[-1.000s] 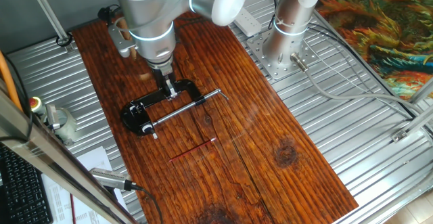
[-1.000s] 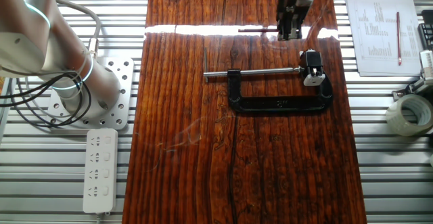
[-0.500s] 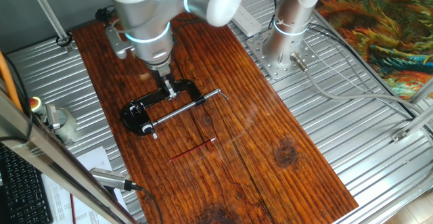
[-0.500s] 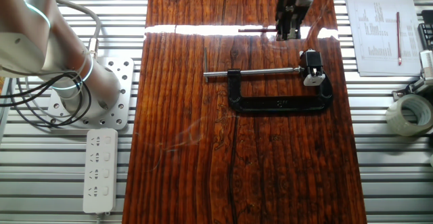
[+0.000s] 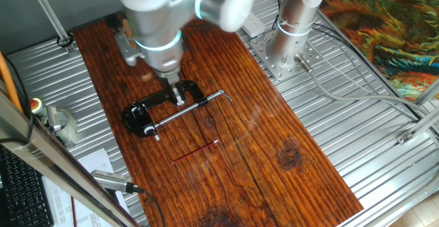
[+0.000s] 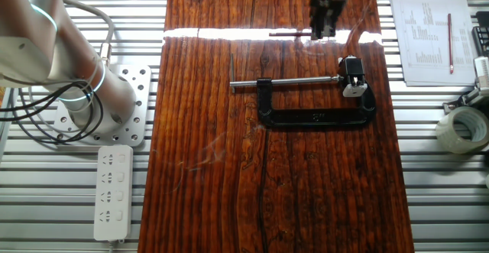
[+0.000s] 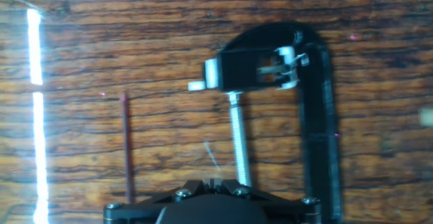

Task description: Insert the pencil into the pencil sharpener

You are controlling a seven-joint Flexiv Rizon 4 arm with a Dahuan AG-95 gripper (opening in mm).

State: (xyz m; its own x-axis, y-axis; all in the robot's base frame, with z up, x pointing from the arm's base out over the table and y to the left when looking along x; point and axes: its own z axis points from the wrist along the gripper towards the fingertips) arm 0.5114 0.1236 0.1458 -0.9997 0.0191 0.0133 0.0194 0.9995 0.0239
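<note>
Gripper [image 6: 324, 33]: shifted slightly since half a second ago, above the C-clamp [image 6: 316, 115]; fingers closed together, empty. Red pencil [image 5: 195, 151]: flat on board beside the clamp's screw rod [image 7: 238, 139], unmoved.

— What lies on the wooden table [image 6: 214, 199]?
— A black C-clamp [image 6: 316, 106], its silver rod [image 6: 283, 82] pointing left. The gripper [image 6: 322, 33] hangs above the clamp; beyond it lies a thin red pencil [image 6: 289, 34].
— To the right?
— A tape roll [image 6: 461, 129].
</note>
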